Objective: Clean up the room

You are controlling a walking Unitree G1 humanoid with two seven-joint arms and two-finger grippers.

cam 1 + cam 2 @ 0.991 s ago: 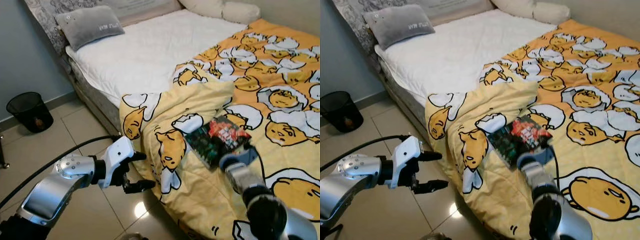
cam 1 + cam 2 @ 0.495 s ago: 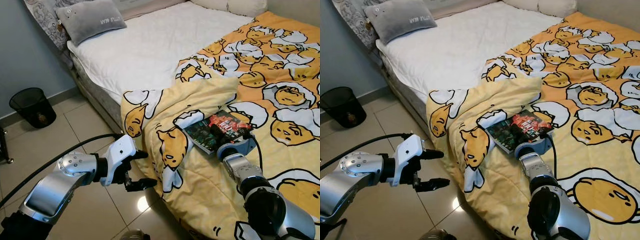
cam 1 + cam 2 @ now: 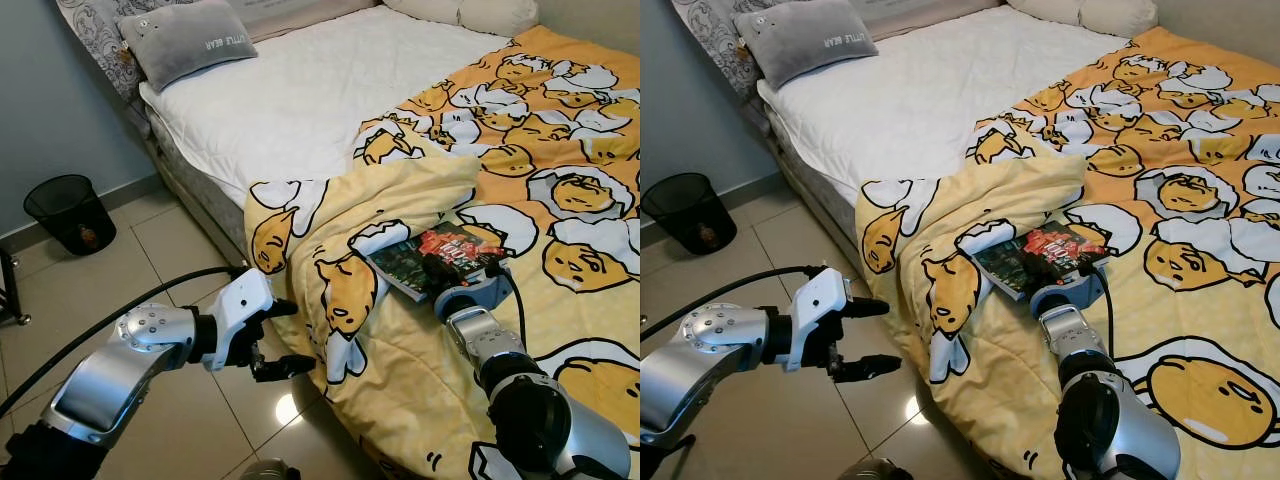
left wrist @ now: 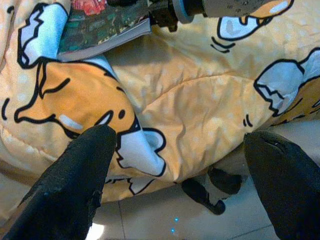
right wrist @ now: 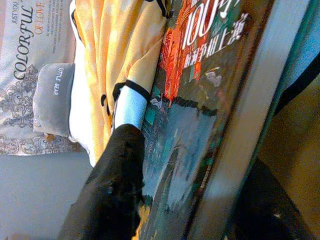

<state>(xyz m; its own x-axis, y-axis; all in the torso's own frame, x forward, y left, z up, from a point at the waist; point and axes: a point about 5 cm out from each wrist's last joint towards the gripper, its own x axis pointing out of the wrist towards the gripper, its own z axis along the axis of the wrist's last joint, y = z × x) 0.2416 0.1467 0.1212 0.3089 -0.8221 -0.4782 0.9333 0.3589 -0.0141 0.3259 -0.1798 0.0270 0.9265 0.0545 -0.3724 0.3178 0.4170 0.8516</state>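
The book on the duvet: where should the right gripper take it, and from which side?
Probably by its near edge, coming from the foot-of-bed side, as the right gripper is placed now. The book lies tilted on the yellow duvet with that edge lifted and facing the robot, so one finger can go over the cover and the other under it. Whether the grip has closed is unclear.

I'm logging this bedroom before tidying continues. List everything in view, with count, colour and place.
Book: one, dark green and red cover, on the duvet near the bed's edge.
Duvet: one, yellow with egg cartoons, covering the bed's right side, draping to the floor.
Mattress: one, white, bare left half.
Pillow: one, grey, at the bed's head.
Wastebasket: one, black mesh, on the floor by the wall.
Left claw: open, above the floor beside the duvet.
Right claw: one finger lying over the book's cover.
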